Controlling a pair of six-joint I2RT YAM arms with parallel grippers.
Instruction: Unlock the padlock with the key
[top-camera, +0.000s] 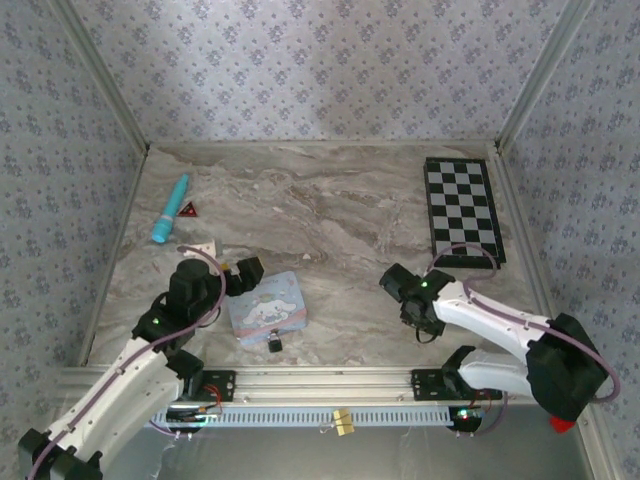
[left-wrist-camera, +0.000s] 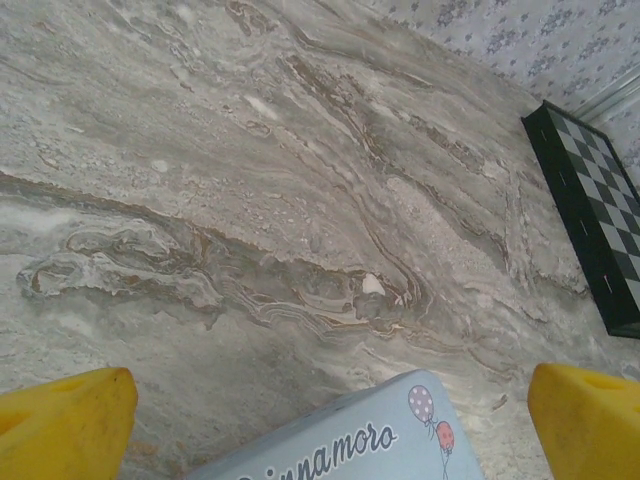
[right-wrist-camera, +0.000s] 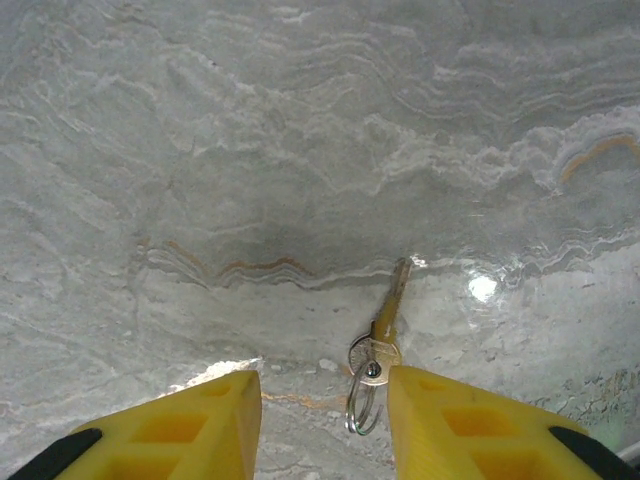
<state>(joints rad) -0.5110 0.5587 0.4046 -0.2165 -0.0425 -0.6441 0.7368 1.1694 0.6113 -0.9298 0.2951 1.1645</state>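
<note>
The left fingers (left-wrist-camera: 60, 425) stood wide open, the right fingers (right-wrist-camera: 460, 430) part-open astride the off-centre key (right-wrist-camera: 383, 325), which risked skidding aside.

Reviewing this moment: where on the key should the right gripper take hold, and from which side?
The key lies flat on the table, blade pointing away from the right gripper. Its round head, nearest the fingers, is probably the best hold: come from the end with the ring and pinch across the head's edges, leaving the blade free for the padlock.
</note>
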